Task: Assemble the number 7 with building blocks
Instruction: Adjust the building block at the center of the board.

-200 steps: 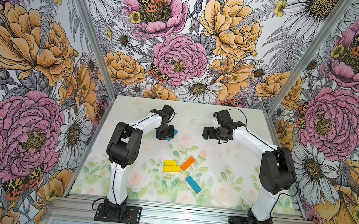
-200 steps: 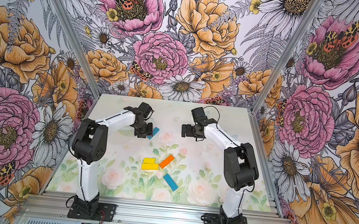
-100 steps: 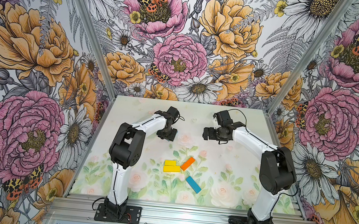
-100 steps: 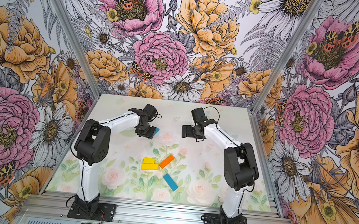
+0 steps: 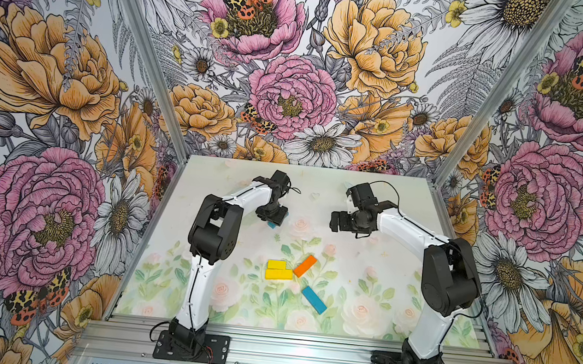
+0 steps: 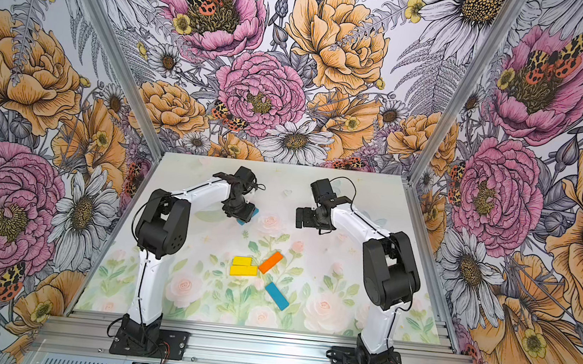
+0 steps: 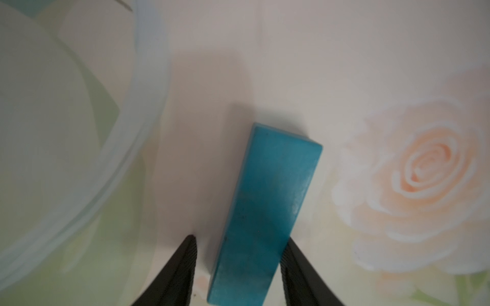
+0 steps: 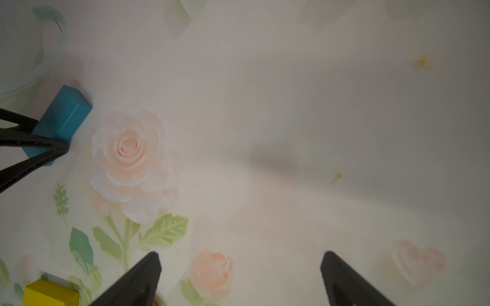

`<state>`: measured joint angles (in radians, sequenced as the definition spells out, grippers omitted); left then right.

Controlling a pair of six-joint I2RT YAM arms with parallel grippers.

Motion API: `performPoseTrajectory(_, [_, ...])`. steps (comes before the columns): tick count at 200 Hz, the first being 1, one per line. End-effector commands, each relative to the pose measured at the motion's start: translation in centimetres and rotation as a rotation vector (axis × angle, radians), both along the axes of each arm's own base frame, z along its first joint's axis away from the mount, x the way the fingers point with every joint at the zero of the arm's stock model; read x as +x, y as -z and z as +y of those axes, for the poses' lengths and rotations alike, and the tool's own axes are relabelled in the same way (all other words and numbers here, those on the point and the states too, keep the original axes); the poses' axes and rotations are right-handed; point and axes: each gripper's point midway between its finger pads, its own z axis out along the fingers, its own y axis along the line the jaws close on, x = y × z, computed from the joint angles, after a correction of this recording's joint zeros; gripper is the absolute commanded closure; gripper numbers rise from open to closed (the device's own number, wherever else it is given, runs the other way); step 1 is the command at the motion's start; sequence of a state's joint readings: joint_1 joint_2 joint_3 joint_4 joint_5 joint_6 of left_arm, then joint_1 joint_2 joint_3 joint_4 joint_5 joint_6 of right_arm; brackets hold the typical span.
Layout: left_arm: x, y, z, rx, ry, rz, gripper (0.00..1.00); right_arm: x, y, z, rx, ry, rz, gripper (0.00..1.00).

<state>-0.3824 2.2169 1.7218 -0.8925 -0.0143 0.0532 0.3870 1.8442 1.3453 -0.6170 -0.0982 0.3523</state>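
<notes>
Left gripper is down low over a blue block, jaws loosely straddling it. One finger sits against its edge and there's a gap at the other, so it's not clamped. That block lies flat on the mat, well behind the orange block, toward the back wall. Right gripper hangs spread wide over bare mat, also behind the orange block. The short yellow block and long yellow block lie side by side just left of the orange block. The second blue block is near the orange block's front side, not touching.
</notes>
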Motion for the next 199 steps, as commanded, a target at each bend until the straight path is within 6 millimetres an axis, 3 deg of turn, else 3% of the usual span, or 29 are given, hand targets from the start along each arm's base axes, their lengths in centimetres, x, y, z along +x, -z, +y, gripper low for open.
performPoseTrajectory(1, [0.1, 0.8, -0.3, -0.024, 0.051, 0.022, 0.49, -0.3, -1.9, -0.4, -0.004, 0.025, -0.047, 0.02])
performPoseTrajectory(71, [-0.4, 0.9, 1.3, -0.005, 0.075, 0.061, 0.78, -0.4, -2.4, -0.9, -0.013, 0.035, -0.063, 0.03])
performPoseTrajectory(133, [-0.2, 0.0, 2.1, 0.039, 0.181, 0.039, 0.78, 0.0, -2.5, -0.7, -0.024, 0.019, -0.073, 0.03])
performPoseTrajectory(199, [0.1, -0.6, 3.4, 0.06, 0.313, 0.045, 0.83, 0.2, -1.3, -0.2, -0.028, -0.031, -0.048, 0.03])
